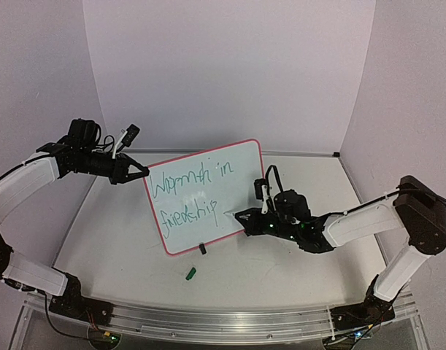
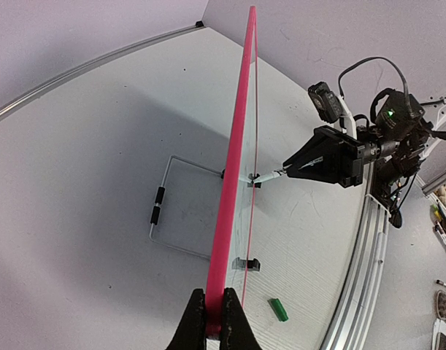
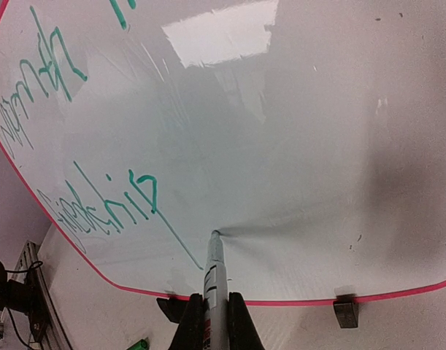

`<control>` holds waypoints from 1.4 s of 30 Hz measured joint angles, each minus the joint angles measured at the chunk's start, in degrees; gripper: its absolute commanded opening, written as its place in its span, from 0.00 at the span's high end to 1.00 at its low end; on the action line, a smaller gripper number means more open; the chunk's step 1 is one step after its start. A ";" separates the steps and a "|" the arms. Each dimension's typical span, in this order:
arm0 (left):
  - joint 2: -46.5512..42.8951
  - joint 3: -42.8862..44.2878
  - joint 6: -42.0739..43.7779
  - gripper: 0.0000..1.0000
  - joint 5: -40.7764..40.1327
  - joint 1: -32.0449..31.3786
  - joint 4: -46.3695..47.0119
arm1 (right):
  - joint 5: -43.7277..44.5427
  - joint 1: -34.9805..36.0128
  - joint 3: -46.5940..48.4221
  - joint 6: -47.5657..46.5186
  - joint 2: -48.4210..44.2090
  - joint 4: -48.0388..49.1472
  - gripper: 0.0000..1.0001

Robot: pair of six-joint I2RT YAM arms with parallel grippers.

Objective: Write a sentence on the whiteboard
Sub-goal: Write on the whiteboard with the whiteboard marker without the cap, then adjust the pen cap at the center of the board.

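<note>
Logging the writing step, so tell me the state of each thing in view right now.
Whiteboard: upright, edge clamped.
Sentence: in green, two lines.
Marker: uncapped, tip on whiteboard.
Cap: lying loose on table.
Left hand: shut on whiteboard.
Right hand: shut on marker.

The left arm (image 1: 22, 186) and right arm (image 1: 358, 222) have smooth white shells and black joints. The left end effector (image 1: 142, 173) and right end effector (image 1: 241, 216) are matte black and angular. A thin black cable (image 2: 374, 58) loops behind the right one, near a green light (image 2: 388, 114).
</note>
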 measured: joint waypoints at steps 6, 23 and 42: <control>0.00 0.00 0.00 1.00 0.00 -0.02 0.01 | 0.05 -0.02 -0.44 -0.33 -0.97 -0.04 1.00; 0.84 -1.08 0.27 0.72 -2.10 -1.83 -2.36 | 9.41 -0.23 -7.50 -3.21 -17.79 -1.95 1.00; -4.40 -3.49 -0.31 0.18 -9.56 -2.62 -4.67 | 10.18 -0.28 -8.22 -4.57 -22.84 -4.88 1.00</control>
